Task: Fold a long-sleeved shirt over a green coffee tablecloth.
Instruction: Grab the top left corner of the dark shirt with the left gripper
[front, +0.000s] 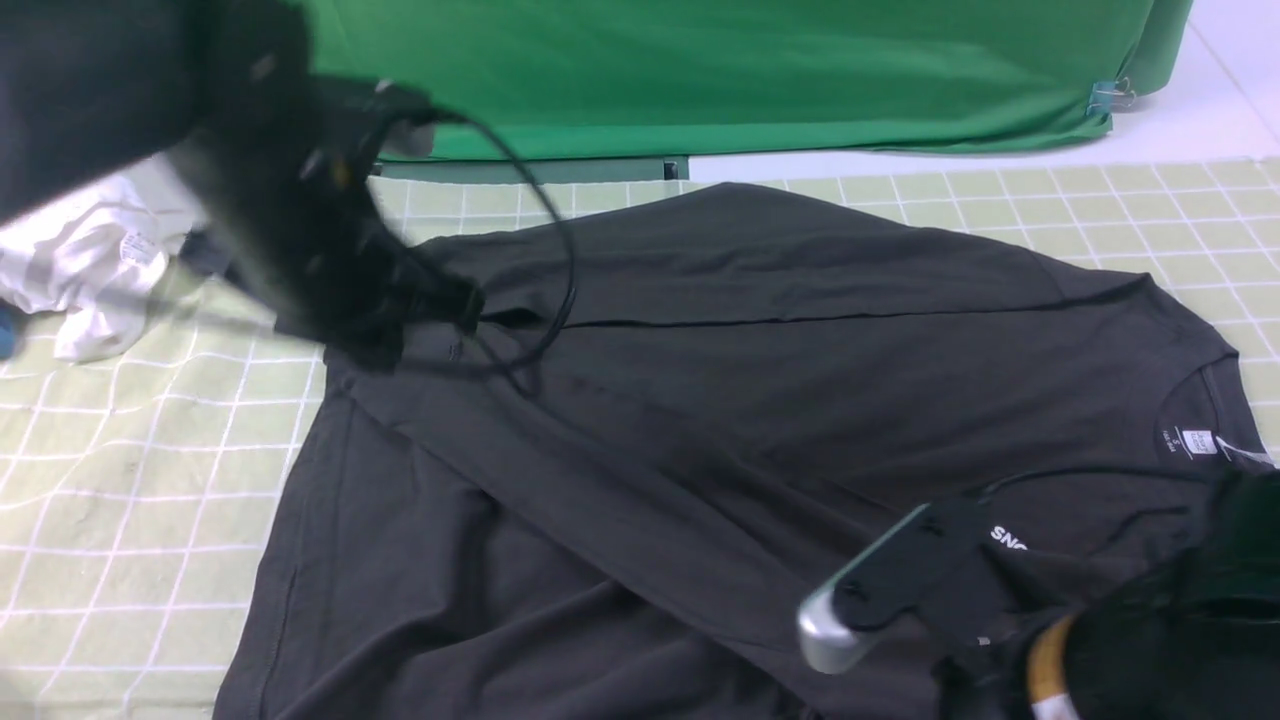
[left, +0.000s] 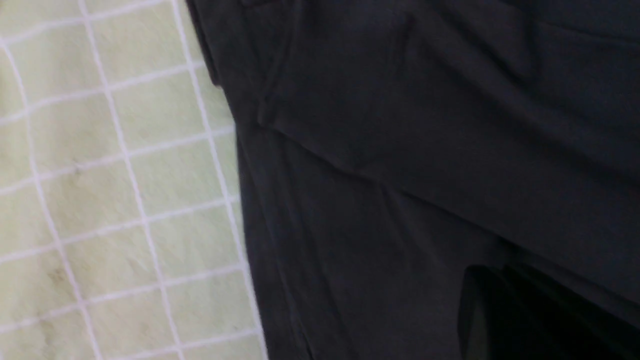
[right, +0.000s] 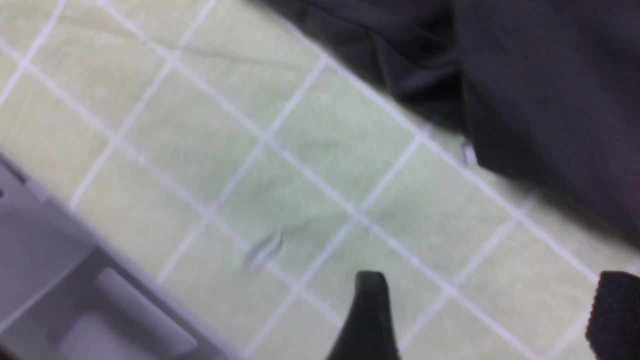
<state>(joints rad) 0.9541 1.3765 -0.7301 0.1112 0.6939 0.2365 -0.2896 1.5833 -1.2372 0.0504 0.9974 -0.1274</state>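
Note:
The black long-sleeved shirt (front: 760, 400) lies spread on the green coffee tablecloth (front: 130, 450), with its white neck label (front: 1200, 442) at the right and a sleeve folded across the body. My left gripper (front: 455, 300), blurred, hovers over the shirt's far left part. In the left wrist view its dark fingers (left: 500, 310) stand together above the shirt (left: 400, 150), and I see nothing between them. My right gripper (right: 492, 305) is open over bare tablecloth (right: 300, 175) beside the shirt's edge (right: 550, 75). In the front view both arms show.
A white garment (front: 90, 260) lies crumpled at the far left of the tablecloth. A plain deep-green sheet (front: 750, 70) hangs along the back. A grey moulded part (right: 50, 300) borders the cloth in the right wrist view.

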